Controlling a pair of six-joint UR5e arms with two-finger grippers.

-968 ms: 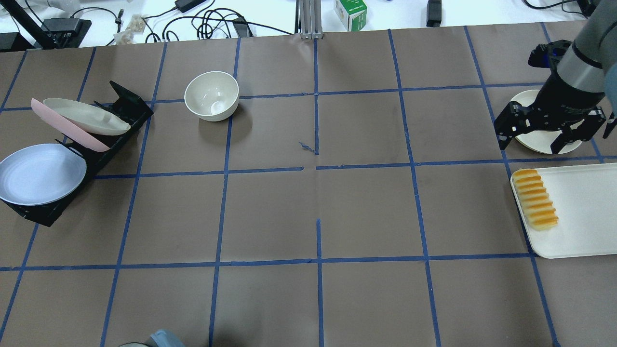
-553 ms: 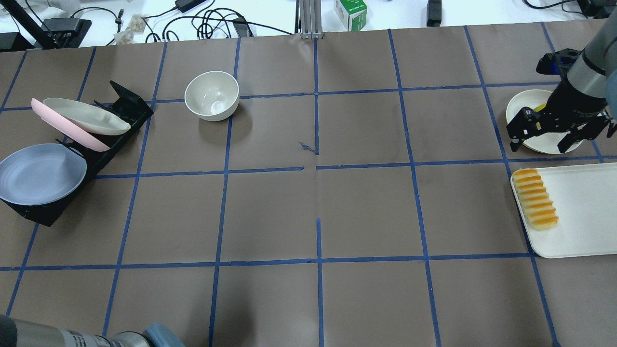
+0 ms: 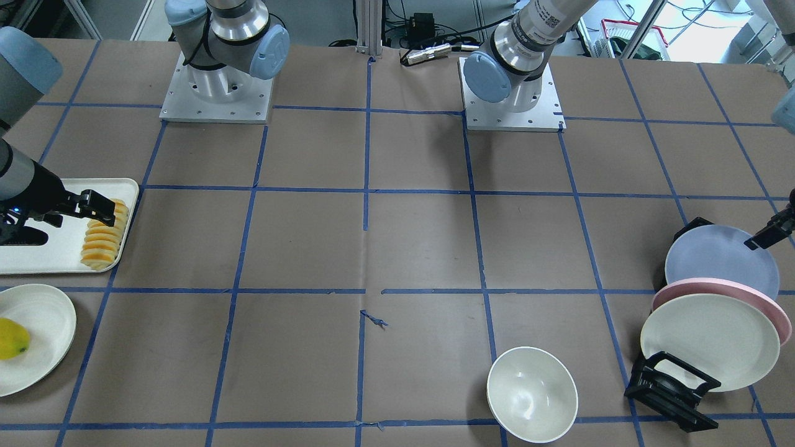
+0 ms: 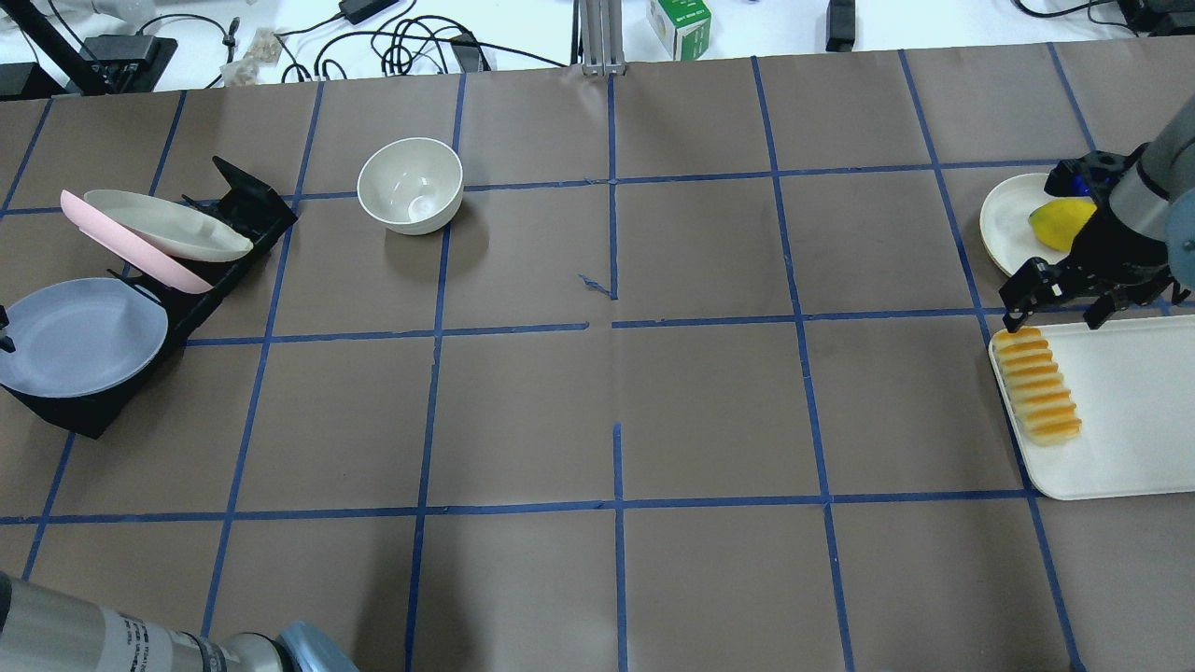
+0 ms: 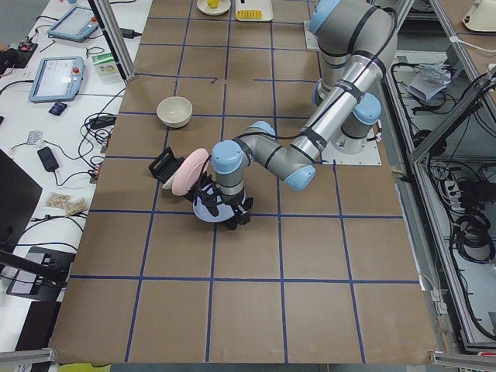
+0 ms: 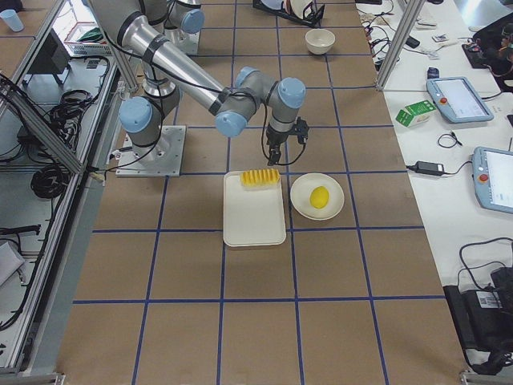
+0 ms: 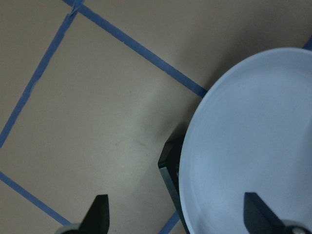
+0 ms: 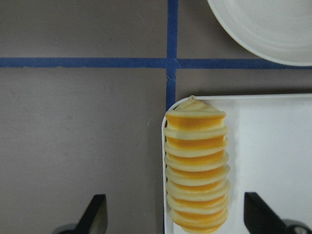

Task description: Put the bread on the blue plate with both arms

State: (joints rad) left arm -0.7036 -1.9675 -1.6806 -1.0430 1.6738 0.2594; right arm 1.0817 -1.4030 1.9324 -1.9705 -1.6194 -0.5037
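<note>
The bread (image 4: 1036, 385), a ridged orange-yellow loaf, lies along the left edge of a white tray (image 4: 1120, 411). It also shows in the right wrist view (image 8: 197, 170). My right gripper (image 4: 1055, 313) is open and hovers just over the loaf's far end, its fingers on either side of the loaf's line. The blue plate (image 4: 79, 336) leans in the near end of a black rack (image 4: 233, 224). My left gripper (image 7: 178, 217) is open and straddles the blue plate's (image 7: 248, 146) rim, one finger over the plate and the other over the table.
A pink plate (image 4: 121, 245) and a cream plate (image 4: 168, 224) stand in the rack behind the blue one. A white bowl (image 4: 411, 185) sits mid-left. A cream plate (image 4: 1008, 229) with a yellow fruit (image 4: 1060, 222) lies beyond the tray.
My right gripper has moved from over the cream plate toward me to the loaf's far end, uncovering the fruit. My left arm has come into view at the bottom left.
</note>
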